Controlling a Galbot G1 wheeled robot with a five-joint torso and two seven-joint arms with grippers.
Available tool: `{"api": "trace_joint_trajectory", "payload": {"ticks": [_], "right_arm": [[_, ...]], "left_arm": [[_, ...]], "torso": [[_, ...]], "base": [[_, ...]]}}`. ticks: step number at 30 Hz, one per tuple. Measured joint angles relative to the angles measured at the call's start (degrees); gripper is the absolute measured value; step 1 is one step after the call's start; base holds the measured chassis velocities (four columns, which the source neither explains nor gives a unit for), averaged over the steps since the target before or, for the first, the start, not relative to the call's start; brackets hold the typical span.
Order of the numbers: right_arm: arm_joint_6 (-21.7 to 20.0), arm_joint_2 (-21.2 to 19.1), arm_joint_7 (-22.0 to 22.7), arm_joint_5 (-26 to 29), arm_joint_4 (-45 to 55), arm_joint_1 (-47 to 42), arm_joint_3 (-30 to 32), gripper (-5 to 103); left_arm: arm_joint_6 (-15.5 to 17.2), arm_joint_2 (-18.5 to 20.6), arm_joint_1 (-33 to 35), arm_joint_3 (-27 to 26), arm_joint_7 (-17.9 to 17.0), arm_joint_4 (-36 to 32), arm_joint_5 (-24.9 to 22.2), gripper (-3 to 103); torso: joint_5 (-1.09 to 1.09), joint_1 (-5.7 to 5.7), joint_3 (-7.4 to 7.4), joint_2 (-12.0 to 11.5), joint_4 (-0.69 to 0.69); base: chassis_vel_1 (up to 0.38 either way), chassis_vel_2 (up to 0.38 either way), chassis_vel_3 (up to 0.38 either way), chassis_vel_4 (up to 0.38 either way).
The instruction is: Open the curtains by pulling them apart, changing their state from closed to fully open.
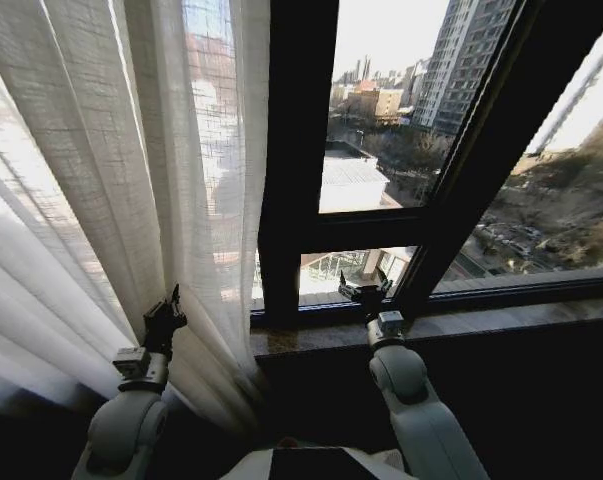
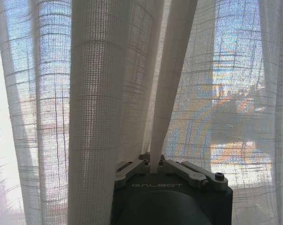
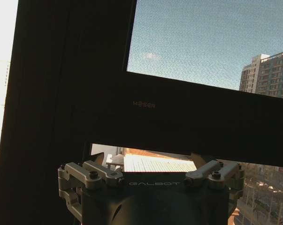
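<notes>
nearest the lens in the wrist picture: left gripper (image 2: 154, 165), jaws drawn together on one narrow pleat of the curtains (image 2: 108, 93). that pleat rises from between the fingertips toward the upper middle of the frame. fabric is in contact with the fingers, not just beside them.

curtains (image 1: 111, 180) occupy the left half of the head picture, upper left down to lower left. folds run long-axis vertical, leaning slightly. free edge sits roughly at centre, against the dark window frame (image 1: 296, 150). glass to the right of that edge is bare, city visible through it.

left gripper (image 1: 169, 310) is at lower left of centre, buried in the lower folds just inside the free edge. from this gripper the bulk of the cloth lies above and to frame left. judgement: any further gathering runs leftward, across the folds, not along them.

right gripper (image 1: 365, 291) sits lower centre-right, above the stone sill (image 1: 501, 322), facing the frame bar. fingers spread, nothing between them (image 3: 150, 164). well apart from the cloth; left arm is clearly the nearer one.

judgement: right side already uncovered, left panel bunched but not yet fully drawn to the wall side.
</notes>
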Motion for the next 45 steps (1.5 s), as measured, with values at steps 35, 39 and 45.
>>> {"api": "trace_joint_trajectory", "payload": {"ticks": [35, 39, 45], "right_arm": [[0.98, 0.39, -0.18, -0.22, -0.91, -0.19, -1.88, 100], [1.42, 0.6, -0.19, -0.21, -1.43, -0.09, -2.83, 100], [1.43, 0.62, -0.18, -0.21, -1.65, 0.1, -3.22, 100]], "left_arm": [[-1.54, -1.27, -0.06, -0.3, 0.25, 0.97, 0.58, 0], [-1.7, -1.82, 0.36, -0.89, 0.24, 0.92, 0.56, 0], [-1.8, -2.47, 0.7, -1.33, 0.24, 0.61, 0.45, 0]], "torso": [[-0.01, 0.01, 0.0, 0.0, 0.02], [-0.04, 0.01, 0.0, 0.0, 0.02], [0.04, 0.0, 0.01, 0.0, -0.01]], "base": [[0.341, 0.346, -0.351, -0.342], [0.107, 0.091, -0.113, -0.134], [-0.001, -0.007, 0.008, 0.003]]}}
